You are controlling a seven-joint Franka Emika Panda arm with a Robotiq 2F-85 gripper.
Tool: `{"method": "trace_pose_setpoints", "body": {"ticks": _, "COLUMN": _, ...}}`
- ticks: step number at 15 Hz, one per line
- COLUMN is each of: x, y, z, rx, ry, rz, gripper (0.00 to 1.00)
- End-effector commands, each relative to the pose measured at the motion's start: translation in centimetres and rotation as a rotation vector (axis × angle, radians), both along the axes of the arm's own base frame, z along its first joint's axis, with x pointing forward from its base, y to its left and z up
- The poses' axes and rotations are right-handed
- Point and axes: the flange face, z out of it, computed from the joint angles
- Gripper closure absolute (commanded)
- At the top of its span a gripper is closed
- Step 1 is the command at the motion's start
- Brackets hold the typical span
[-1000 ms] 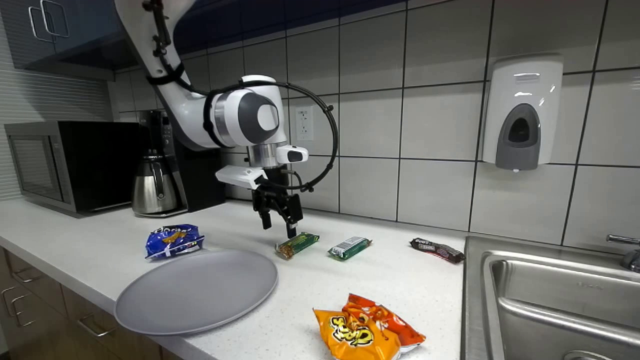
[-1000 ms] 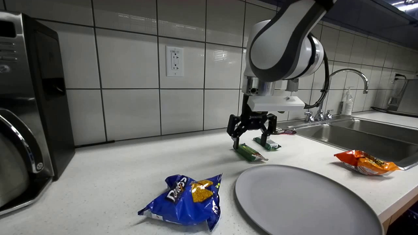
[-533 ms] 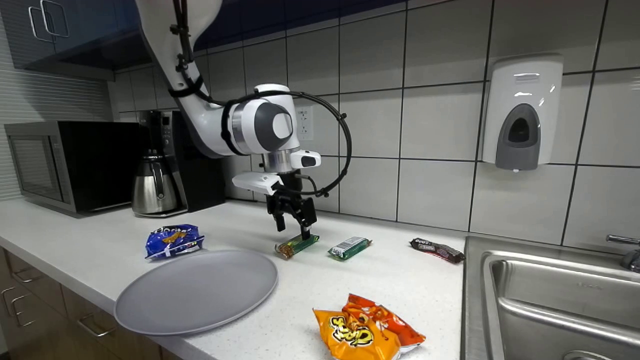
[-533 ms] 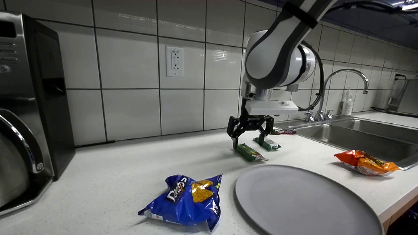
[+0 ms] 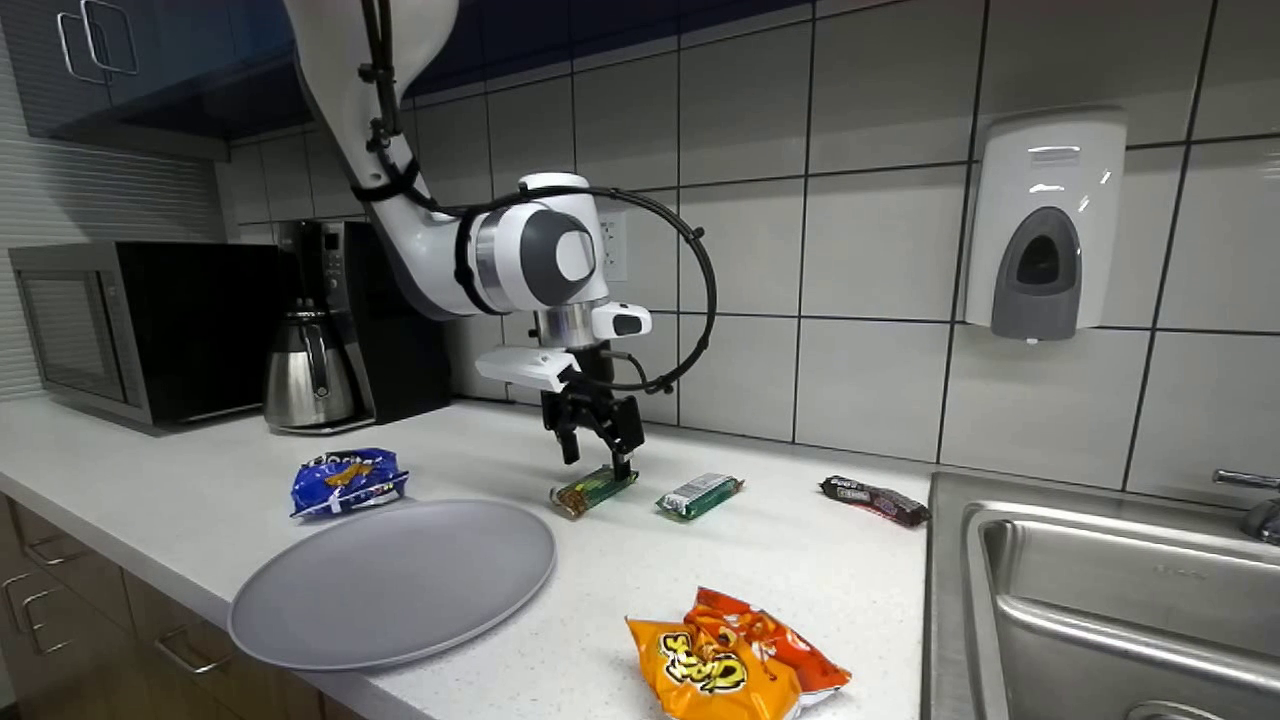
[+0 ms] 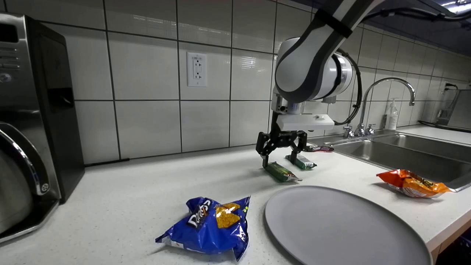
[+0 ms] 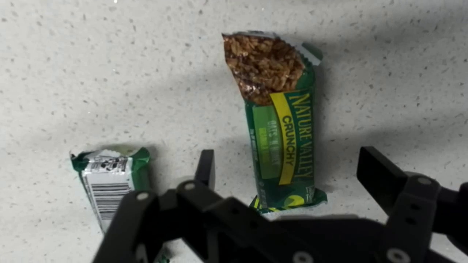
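Observation:
My gripper (image 7: pixel 287 162) is open and empty, pointing down low over the white counter. Its fingers stand on either side of a green Nature Valley granola bar (image 7: pixel 283 128), with gaps to both sides of it in the wrist view. The gripper also shows in both exterior views (image 5: pixel 597 464) (image 6: pixel 279 162), with the granola bar (image 5: pixel 592 492) (image 6: pixel 280 172) under it. A second green bar (image 5: pixel 700 495), barcode side up, lies beside the first. In the wrist view this second bar (image 7: pixel 108 182) is partly hidden by the left finger's linkage.
A grey plate (image 5: pixel 395 585) lies near the counter's front edge. A blue Doritos bag (image 6: pixel 217 224) and an orange Cheetos bag (image 5: pixel 730 655) lie about it. A dark wrapped bar (image 5: pixel 875 502) lies by the steel sink (image 5: pixel 1110 620). A coffee maker (image 5: pixel 385 330) and tiled wall stand behind.
The open gripper has come down and shifted a little toward the sink, over the first granola bar. Most of this motion came in the first half second. The bars, bags and plate have not moved.

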Motion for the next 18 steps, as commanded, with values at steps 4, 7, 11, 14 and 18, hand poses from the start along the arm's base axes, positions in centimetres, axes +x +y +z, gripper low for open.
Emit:
{"method": "trace_pose_setpoints", "body": {"ticks": 4, "x": 0.08, "y": 0.0, "z": 0.29, "rx": -0.006, "ry": 0.008, "rz": 0.047, "gripper": 0.0}}
{"method": "trace_pose_setpoints", "body": {"ticks": 7, "x": 0.05, "y": 0.1, "z": 0.25, "rx": 0.0, "ry": 0.014, "rz": 0.057, "gripper": 0.0}}
{"method": "trace_pose_setpoints", "body": {"ticks": 11, "x": 0.01, "y": 0.29, "z": 0.19, "rx": 0.0, "ry": 0.018, "rz": 0.068, "gripper": 0.0}}
{"method": "trace_pose_setpoints", "body": {"ticks": 14, "x": 0.03, "y": 0.24, "z": -0.06, "rx": -0.002, "ry": 0.026, "rz": 0.069, "gripper": 0.0}}
{"method": "trace_pose_setpoints", "body": {"ticks": 18, "x": 0.01, "y": 0.16, "z": -0.57, "rx": -0.001, "ry": 0.04, "rz": 0.069, "gripper": 0.0}}
